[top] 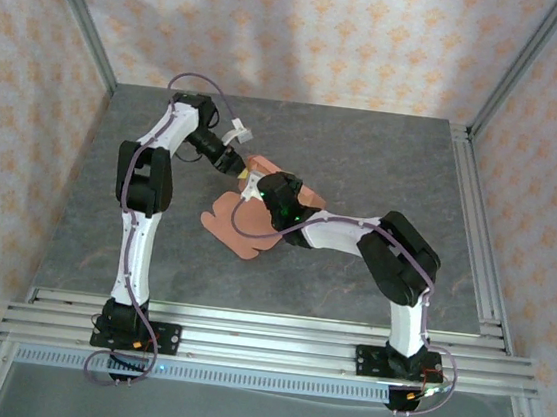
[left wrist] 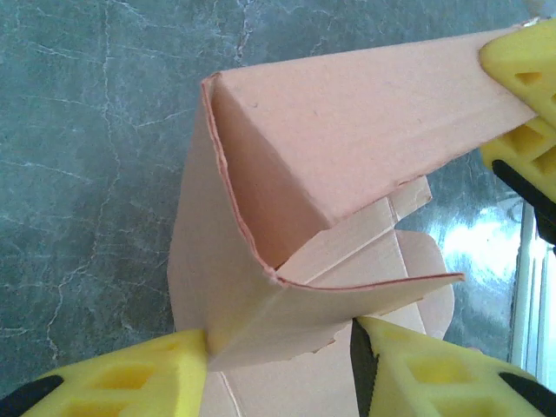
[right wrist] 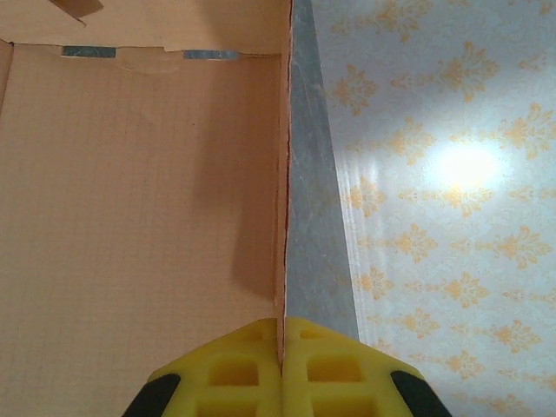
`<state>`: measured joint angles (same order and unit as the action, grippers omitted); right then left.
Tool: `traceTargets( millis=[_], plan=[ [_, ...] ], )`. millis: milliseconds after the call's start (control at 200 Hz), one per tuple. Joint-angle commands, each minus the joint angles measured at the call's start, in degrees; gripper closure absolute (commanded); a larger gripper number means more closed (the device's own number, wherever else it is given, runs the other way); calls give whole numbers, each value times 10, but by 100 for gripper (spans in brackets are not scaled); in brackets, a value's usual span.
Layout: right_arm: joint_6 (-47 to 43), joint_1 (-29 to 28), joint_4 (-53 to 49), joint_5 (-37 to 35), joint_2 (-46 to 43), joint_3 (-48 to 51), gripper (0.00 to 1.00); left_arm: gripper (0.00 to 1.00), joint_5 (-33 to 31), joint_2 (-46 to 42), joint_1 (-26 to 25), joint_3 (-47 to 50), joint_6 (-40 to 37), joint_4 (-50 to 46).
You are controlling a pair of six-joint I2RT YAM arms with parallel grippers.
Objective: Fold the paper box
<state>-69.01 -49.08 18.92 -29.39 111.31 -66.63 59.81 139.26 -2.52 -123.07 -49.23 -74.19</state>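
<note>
The paper box [top: 242, 222] is salmon-orange card, partly folded, lying mid-table with rounded flaps spread toward the front. In the left wrist view two of the paper box's [left wrist: 347, 130] walls stand up and meet at a raised corner. My left gripper [left wrist: 282, 339] straddles that folded corner with its jaws apart; the left finger [left wrist: 130, 378] touches the card. It comes in from the far side [top: 241, 167]. My right gripper [right wrist: 281, 328] [top: 257, 192] is shut on the thin edge of an upright wall of the paper box [right wrist: 139, 191], seen just right of the left gripper.
The grey marbled tabletop [top: 385, 160] lies all round the card. Aluminium rails [top: 264, 333] run along the front edge and another rail [top: 473, 221] runs down the right side. Patterned walls [top: 309, 31] close in the back and sides.
</note>
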Motion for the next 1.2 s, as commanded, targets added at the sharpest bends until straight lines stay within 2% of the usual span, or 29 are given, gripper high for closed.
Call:
traceTargets(
  millis=[0, 355, 751, 1051, 1196],
  plan=[
    [14, 1, -13, -7, 8, -20, 100, 52, 11, 6, -7, 2, -12, -19],
    [19, 1, -16, -7, 6, -23, 100, 53, -8, 7, -21, 8, 5, -1],
    [19, 4, -21, -14, 29, -48, 100, 45, -7, -6, -21, 23, 5, 5],
    [42, 2, -49, 3, 17, -60, 100, 49, -62, -8, -23, 29, 57, 46],
    [31, -7, -40, -35, 33, -73, 100, 49, -91, -29, -20, 56, 99, 102]
  ],
)
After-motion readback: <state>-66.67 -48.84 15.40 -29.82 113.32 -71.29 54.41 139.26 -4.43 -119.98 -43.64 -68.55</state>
